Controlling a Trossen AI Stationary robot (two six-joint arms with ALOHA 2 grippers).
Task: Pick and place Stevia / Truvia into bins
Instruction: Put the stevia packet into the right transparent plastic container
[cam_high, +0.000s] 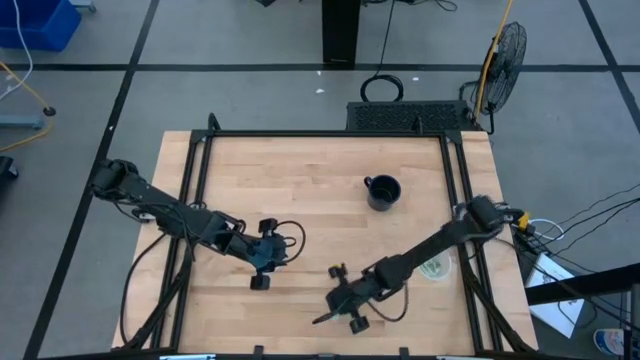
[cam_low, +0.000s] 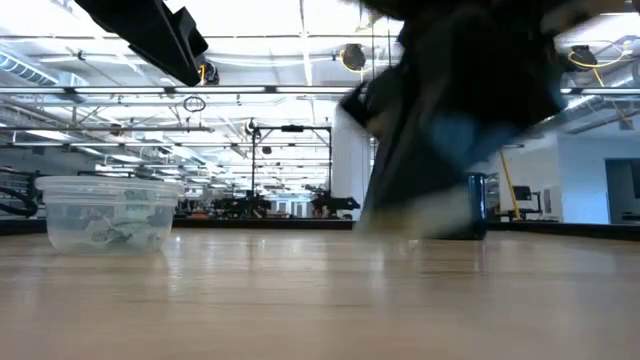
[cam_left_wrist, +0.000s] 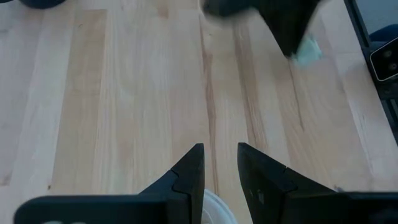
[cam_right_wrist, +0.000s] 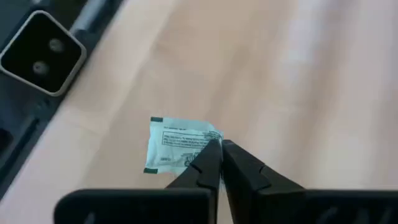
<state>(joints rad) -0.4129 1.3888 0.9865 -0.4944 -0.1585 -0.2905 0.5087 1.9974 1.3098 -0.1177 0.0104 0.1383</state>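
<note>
Pale green-edged sachet (cam_right_wrist: 180, 151), print unreadable, pinched by right gripper (cam_right_wrist: 219, 151).

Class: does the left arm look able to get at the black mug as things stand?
Probably yes: the left claw hangs open over a clear plastic tub, nothing stands between it and the black mug, and the right claw, pinching a sachet, sits clear of that path.

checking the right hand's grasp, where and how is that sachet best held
By a short edge, side-on. The sachet is a thin flat rectangle, so only its edges give the fingers a bite. The right hand is pinching its edge that way, sachet sticking out sideways from the closed tips.
</note>
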